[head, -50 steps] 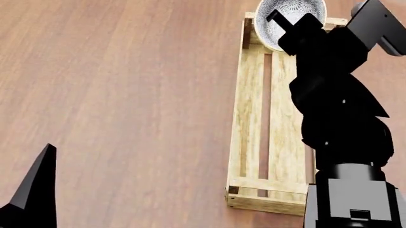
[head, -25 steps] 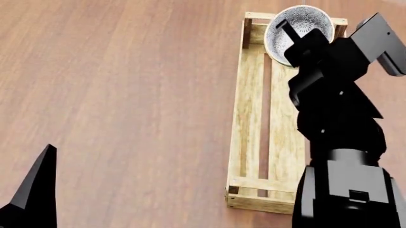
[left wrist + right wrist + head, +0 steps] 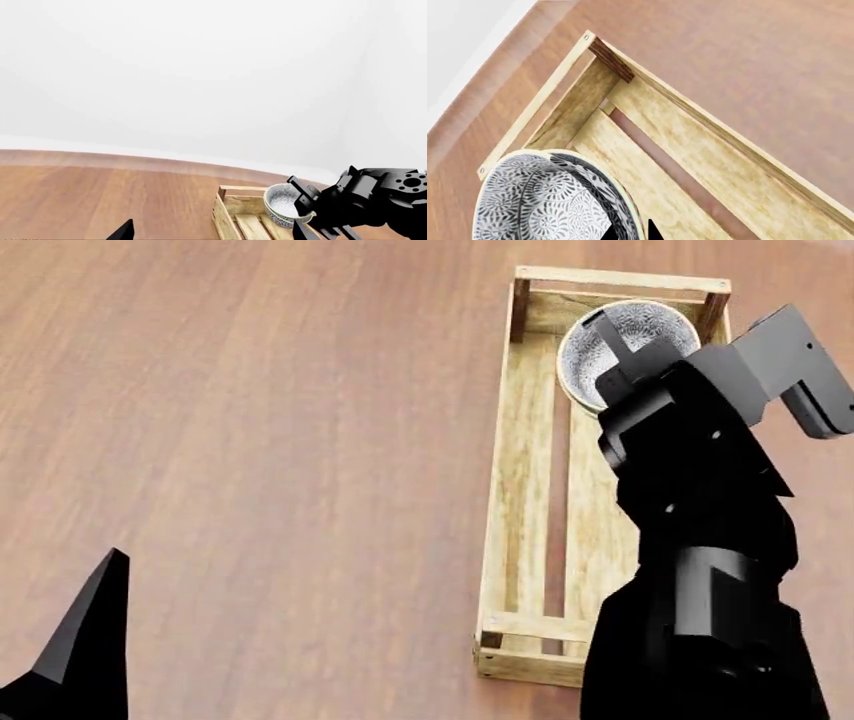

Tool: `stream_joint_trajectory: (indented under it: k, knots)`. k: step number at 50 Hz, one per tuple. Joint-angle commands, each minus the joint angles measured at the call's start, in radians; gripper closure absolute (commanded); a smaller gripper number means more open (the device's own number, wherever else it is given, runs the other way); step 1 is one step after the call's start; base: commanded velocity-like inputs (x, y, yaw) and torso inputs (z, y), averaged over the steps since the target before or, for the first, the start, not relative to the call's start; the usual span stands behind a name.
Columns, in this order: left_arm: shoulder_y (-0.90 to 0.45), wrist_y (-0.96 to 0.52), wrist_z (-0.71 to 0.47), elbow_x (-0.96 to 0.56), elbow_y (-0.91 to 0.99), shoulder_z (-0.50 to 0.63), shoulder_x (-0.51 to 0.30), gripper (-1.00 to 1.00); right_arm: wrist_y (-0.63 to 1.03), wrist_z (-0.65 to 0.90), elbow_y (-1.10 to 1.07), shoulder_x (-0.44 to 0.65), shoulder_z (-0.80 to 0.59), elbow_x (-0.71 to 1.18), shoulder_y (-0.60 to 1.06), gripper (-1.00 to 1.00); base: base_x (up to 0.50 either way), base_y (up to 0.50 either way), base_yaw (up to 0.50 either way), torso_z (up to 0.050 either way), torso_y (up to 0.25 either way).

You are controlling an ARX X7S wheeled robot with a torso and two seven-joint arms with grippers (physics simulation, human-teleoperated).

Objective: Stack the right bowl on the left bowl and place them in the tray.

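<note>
A grey-and-white patterned bowl [image 3: 654, 325] [image 3: 540, 205] [image 3: 283, 202] hangs at the far end of the light-wood tray [image 3: 495, 500] [image 3: 707, 150] [image 3: 233, 210], inside its plank walls. My right gripper [image 3: 595, 326] [image 3: 627, 233] is shut on the bowl's rim, one finger inside and one outside. A second pale rim line shows just outside the patterned one; I cannot tell whether two bowls are nested. My left gripper [image 3: 80, 660] [image 3: 210, 236] stays low at the near left, open and holding nothing, far from the tray.
The tray lies lengthwise on a brown wooden tabletop [image 3: 267, 440], its slatted bottom bare on the near side of the bowl. My right arm [image 3: 707, 540] covers the tray's near right part. A white wall [image 3: 200, 75] stands beyond the table.
My right gripper has brought the bowl toward me, from over the tray's far edge to within its far end. The left gripper has stayed in place.
</note>
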Motion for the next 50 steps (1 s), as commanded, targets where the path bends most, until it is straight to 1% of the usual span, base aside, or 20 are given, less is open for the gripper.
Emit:
stream_joint_trajectory:
  k: [1, 10, 21, 30, 50]
  knots:
    - [-0.003, 0.010, 0.024, 0.016, -0.014, -0.025, 0.022, -1.00, -0.004, -0.029, -0.001, -0.035, 0.244, -0.191, 0.008, 1.00, 0.00, 0.00, 0.00, 0.000, 0.000]
    - [-0.004, 0.015, 0.025, 0.021, -0.021, -0.019, 0.024, -1.00, 0.015, -0.047, -0.001, -0.034, 0.377, -0.281, 0.008, 1.00, 0.00, 0.00, 0.00, 0.000, 0.001]
    - [-0.006, 0.016, 0.020, 0.013, -0.022, -0.021, 0.022, -1.00, 0.030, -0.040, 0.000, -0.038, 0.469, -0.353, -0.010, 1.00, 0.00, 0.00, 0.00, 0.001, 0.001]
    - [-0.008, 0.019, 0.021, 0.017, -0.028, -0.015, 0.024, -1.00, 0.028, -0.042, 0.000, -0.040, 0.512, -0.383, -0.028, 1.00, 0.00, 0.00, 0.00, 0.000, 0.000]
    - [-0.006, 0.021, 0.015, 0.012, -0.029, -0.016, 0.017, -1.00, 0.026, -0.035, 0.000, -0.035, 0.542, -0.411, -0.044, 1.00, 0.00, 0.00, 0.00, 0.001, 0.001]
